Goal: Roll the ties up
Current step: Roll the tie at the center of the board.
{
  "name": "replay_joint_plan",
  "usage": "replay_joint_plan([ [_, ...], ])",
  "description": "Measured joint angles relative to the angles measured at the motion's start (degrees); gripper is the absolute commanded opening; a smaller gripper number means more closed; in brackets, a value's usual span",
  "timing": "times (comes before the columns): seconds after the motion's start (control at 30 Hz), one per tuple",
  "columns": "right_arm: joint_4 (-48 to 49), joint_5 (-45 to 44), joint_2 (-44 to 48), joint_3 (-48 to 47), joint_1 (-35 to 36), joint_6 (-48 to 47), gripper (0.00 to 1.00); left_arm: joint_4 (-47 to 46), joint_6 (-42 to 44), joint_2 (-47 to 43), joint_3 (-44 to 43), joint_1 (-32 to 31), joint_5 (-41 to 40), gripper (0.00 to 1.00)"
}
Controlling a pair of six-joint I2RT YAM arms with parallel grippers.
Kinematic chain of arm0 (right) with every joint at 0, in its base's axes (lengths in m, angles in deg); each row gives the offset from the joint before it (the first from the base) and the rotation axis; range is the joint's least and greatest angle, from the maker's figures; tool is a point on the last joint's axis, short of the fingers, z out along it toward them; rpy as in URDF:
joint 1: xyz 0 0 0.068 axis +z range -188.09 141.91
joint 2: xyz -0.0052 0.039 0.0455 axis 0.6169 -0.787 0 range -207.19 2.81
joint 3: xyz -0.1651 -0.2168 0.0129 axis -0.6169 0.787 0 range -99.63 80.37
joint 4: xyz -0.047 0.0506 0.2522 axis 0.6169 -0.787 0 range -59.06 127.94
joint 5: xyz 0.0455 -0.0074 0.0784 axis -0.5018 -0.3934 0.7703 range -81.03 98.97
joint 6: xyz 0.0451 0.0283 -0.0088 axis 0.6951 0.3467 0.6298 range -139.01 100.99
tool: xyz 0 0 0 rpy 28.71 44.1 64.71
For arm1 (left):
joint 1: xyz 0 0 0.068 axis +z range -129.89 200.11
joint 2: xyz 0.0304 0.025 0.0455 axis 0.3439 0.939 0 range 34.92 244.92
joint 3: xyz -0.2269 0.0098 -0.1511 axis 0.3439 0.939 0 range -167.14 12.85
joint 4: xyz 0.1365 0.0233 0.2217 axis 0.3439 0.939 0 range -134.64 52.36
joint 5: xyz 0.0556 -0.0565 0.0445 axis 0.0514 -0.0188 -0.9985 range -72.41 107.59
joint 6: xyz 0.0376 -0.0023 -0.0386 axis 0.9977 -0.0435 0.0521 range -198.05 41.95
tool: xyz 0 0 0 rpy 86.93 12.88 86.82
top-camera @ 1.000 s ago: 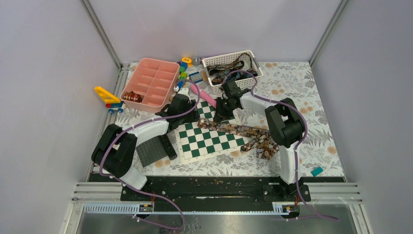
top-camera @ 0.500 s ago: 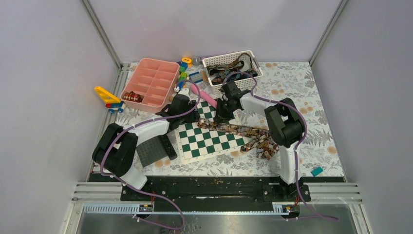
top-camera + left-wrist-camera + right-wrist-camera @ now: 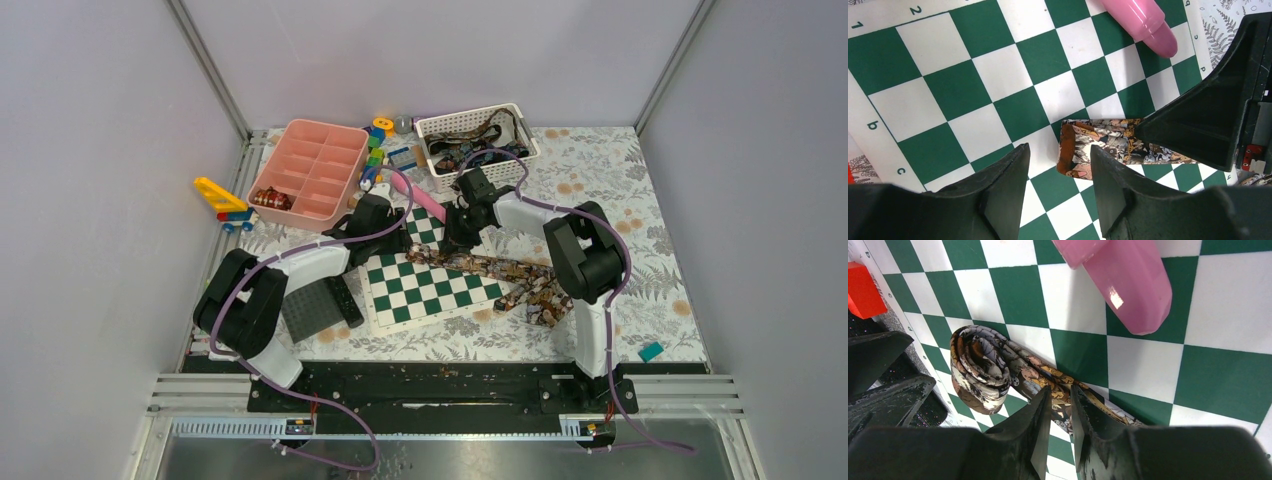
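Observation:
A brown patterned tie [image 3: 490, 268] lies across the green-and-white chessboard [image 3: 425, 295], its left end rolled into a small coil [image 3: 980, 365]. My left gripper [image 3: 1058, 150] is open and empty, its fingers just short of the coil's end [image 3: 1080, 150], straddling it loosely. My right gripper [image 3: 1060, 390] is nearly closed and pinches the tie's flat part just behind the coil; it shows in the left wrist view as a black wedge [image 3: 1208, 120]. More ties lie in the white basket [image 3: 478, 140]. A small patterned coil [image 3: 270, 200] sits in the pink tray [image 3: 310, 170].
A pink cylinder [image 3: 1128, 285] lies on the board's far edge near both grippers. A red block [image 3: 863, 290], a grey pad [image 3: 310, 308], a black remote [image 3: 345, 300], toy pieces [image 3: 220, 195] and a teal block [image 3: 651, 351] lie around.
The left arm has edged slightly toward the tie's coiled end. The right gripper has stayed on the tie almost unmoved.

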Motion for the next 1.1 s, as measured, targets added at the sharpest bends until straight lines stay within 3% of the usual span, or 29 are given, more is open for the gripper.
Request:
replay_joint_plan([
  [0.6,-0.6,-3.4,3.8,-2.7,0.1,1.4,0.35,-0.3,0.0,-0.8,0.0,0.0,-0.4,0.5],
  [1.1,4.3,6.2,4.5,-2.9,2.4,9.4,0.31,-1.5,-0.4,-2.5,0.3,0.2,-1.0,0.5],
])
